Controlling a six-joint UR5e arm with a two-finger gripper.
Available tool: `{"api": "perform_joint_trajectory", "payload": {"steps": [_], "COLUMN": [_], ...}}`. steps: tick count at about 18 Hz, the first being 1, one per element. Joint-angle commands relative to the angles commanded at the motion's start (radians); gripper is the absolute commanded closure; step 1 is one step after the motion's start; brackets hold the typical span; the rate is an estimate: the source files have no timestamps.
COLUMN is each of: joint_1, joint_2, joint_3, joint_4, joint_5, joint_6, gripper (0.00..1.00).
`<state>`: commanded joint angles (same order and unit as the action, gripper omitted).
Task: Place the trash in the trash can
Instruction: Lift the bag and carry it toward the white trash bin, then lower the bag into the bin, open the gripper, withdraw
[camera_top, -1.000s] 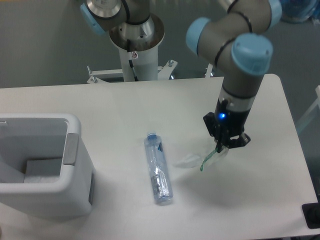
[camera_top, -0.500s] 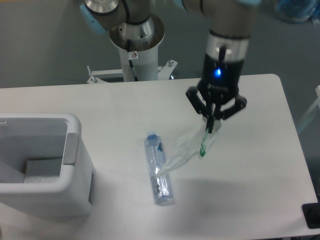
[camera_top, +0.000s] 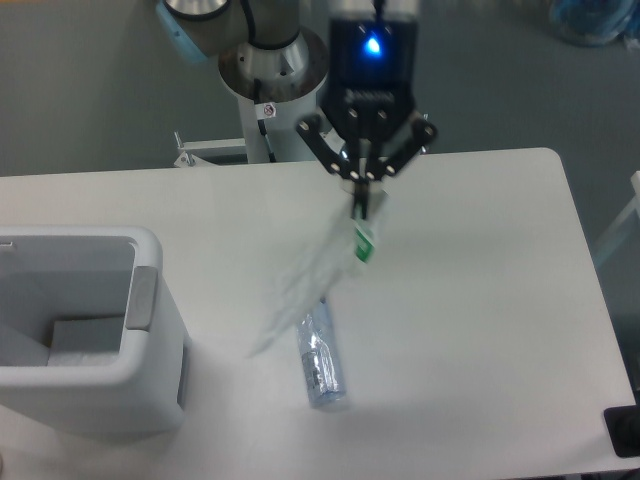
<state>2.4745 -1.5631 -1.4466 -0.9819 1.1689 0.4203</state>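
My gripper (camera_top: 362, 196) is high over the middle of the table, shut on the top of the clear plastic bag (camera_top: 318, 266), which has green print and hangs blurred, trailing down to the left. Below the bag lies the slim clear bottle (camera_top: 321, 357) on the white table, its upper end hidden behind the bag. The white trash can (camera_top: 80, 335) stands at the left edge, far left of the gripper, with its opening facing up.
The arm's base column (camera_top: 272, 80) rises behind the table's back edge. A dark object (camera_top: 624, 432) sits at the front right corner. The table (camera_top: 480, 330) ends near the right side of the view.
The gripper has risen and moved left from the table's right side, carrying the bag off the surface. The bottle and the trash can have stayed put.
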Motion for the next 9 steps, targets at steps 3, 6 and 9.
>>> {"api": "perform_joint_trajectory", "payload": {"steps": [3, 6, 9], "joint_1": [-0.074, -0.144, -0.213], "joint_2": [0.000, -0.003, -0.009], "joint_3": [-0.002, 0.000, -0.003], "joint_4": [0.057, 0.072, 0.075], "joint_5": [0.002, 0.002, 0.003], "joint_6": [0.003, 0.005, 0.011], "gripper": [1.00, 1.00, 1.00]}}
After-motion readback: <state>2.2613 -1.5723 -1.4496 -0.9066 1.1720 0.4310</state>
